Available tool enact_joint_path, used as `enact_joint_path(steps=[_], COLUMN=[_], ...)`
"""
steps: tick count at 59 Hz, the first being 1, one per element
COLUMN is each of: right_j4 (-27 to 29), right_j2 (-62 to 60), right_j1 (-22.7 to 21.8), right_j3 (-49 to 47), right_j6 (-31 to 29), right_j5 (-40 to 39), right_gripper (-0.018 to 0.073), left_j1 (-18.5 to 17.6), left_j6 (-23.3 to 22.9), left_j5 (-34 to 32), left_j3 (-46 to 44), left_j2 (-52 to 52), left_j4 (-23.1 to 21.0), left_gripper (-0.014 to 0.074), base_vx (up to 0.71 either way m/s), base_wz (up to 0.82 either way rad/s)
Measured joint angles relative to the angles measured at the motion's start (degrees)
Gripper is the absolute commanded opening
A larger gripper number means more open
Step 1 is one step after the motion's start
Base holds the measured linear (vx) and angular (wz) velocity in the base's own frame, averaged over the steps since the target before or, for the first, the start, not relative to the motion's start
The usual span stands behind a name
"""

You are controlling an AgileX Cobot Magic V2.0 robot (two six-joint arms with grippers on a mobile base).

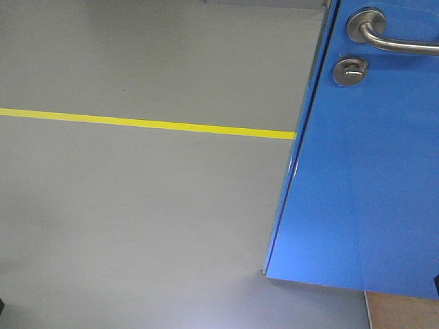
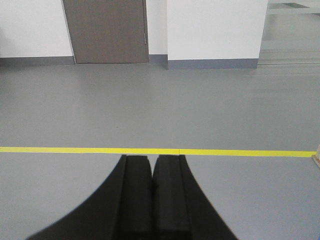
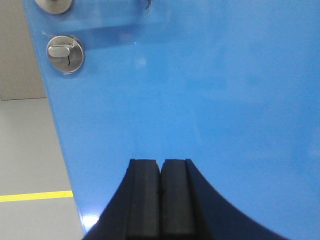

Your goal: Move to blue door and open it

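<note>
The floor [image 1: 137, 219] was smooth grey, crossed by a yellow tape line [image 1: 147, 124]; in the left wrist view a brown door [image 2: 107, 30] and white walls stood far beyond that line. The blue door [image 1: 370, 178] filled the right side of the front view, its lower corner showing above the floor and its dark edge strip [image 1: 302, 144] running along the left side. We noted the silver lever handle [image 1: 391, 38] near the top of that view, with the round thumb-turn lock [image 1: 350, 70] just below it.

Our right gripper [image 3: 161, 172] pointed straight at the blue panel, fingers pressed together with nothing between them; the thumb-turn sat up and to the left of it. We could not tell whether the tips touched the panel. Our left gripper [image 2: 151, 167] was likewise closed and empty, aimed at open floor, well apart from the door.

We judged the approach largely complete and the handle not yet engaged. To perform the step well, we would raise the right gripper toward the lever, part the fingers before contact, and press on the lever's free end rather than near its rosette. We would avoid the thumb-turn and keep the left arm clear of the door's swing.
</note>
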Motion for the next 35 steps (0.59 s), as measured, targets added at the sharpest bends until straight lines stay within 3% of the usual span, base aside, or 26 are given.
enact_joint_path(steps=[35], right_j4=[0.04], right_j2=[0.0], right_j1=[0.0], right_j3=[0.0], right_j6=[-0.01], right_j5=[-0.13], right_gripper=[0.0011], left_j1=[0.0], left_j6=[0.0], left_j5=[0.0], left_j3=[0.0], left_j2=[0.0], left_j4=[0.0], left_gripper=[0.0073], base_vx=[0.0], base_wz=[0.0])
